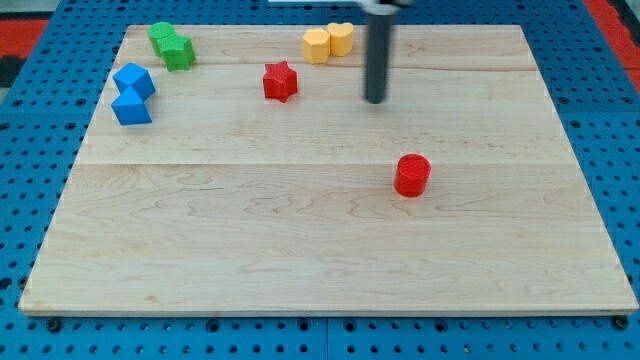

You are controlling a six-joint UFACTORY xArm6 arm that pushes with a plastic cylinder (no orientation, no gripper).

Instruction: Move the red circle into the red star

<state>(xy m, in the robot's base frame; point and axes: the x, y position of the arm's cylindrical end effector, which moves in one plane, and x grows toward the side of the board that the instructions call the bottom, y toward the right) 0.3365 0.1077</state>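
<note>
Because the red circle (412,175) is a small, squat, rigid cylinder that looks light, you should expect it to slide readily on the smooth wood and to veer off if you strike it off-centre. It sits on the worktop (300,250) right of centre, well apart from everything else. You cannot take hold of it: the end effector is a bare rod with no jaws to open or close, so you push only. Your contact spot, as I judge it, is the circle's side at about 4 o'clock, since the red star (281,81) lies toward 10 o'clock from it. My tip (375,101) stands at about 11 o'clock from the circle, near but not touching, so you would need to go round it first.

Beyond the star, 2 yellow blocks (328,42) sit touching at 11 o'clock of the circle, near the far edge. 2 green blocks (171,45) and 2 blue blocks (132,93) cluster at the worktop's far left corner. Pale planks run flat and clear between circle and star; a blue pegboard (600,120) surrounds the worktop.
</note>
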